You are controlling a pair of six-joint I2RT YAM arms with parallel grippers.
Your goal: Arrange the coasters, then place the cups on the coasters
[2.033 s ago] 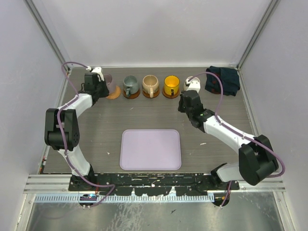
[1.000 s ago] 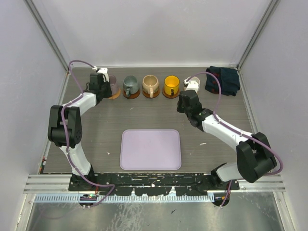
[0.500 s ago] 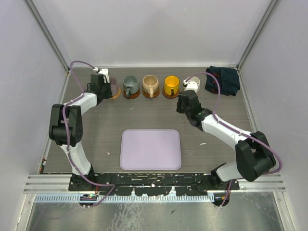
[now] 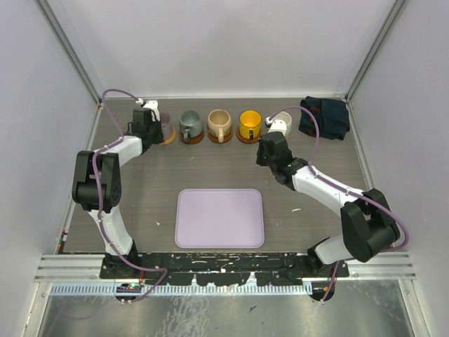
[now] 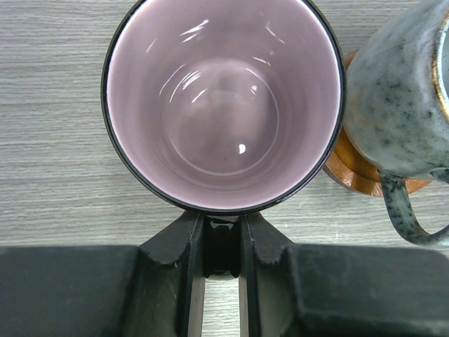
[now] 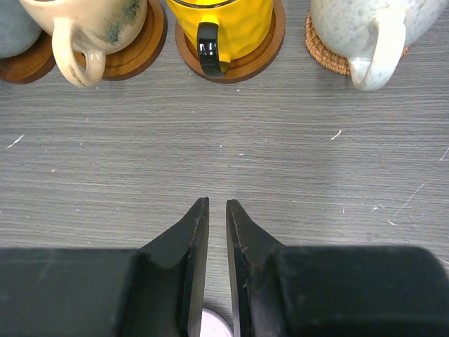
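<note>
"What is the left arm doing over there?"

"It is reaching into the far left corner with its elbow folded up by the wall. The left gripper point(image 5: 222, 226) is pinching the dark handle of the pinkish-purple cup point(image 5: 224, 105), with a finger pressed in on each side."

"And where is that cup sitting?"

"It is standing upright at the left end of the row along the back of the table point(image 6: 224, 140), just beside the grey-green cup point(image 5: 400, 98). Two seconds ago it was hanging behind a bare orange-brown coaster point(image 4: 169, 139). Now it is covering that disc, and only a sliver is peeking out on the near side. I cannot tell whether it is resting on it or hovering just above."

"What about the right arm?"

"It is stretching diagonally from the near right towards the row, and it has crept a little to the left since then. The right gripper point(image 6: 217, 207) is pointing low over the wood with its jaws nearly together, only a thin slit between them and nothing in them."

"And the other cups?"

"The tan cup point(image 6: 84, 21) and the yellow cup point(image 6: 221, 21) are sitting on brown coasters point(image 6: 144, 45). The cream white cup point(image 6: 365, 28) is sitting on a woven coaster point(image 6: 317, 49). All three handles are facing the arms. The lavender tray point(image 4: 219, 217) is lying where it lay before."
</note>
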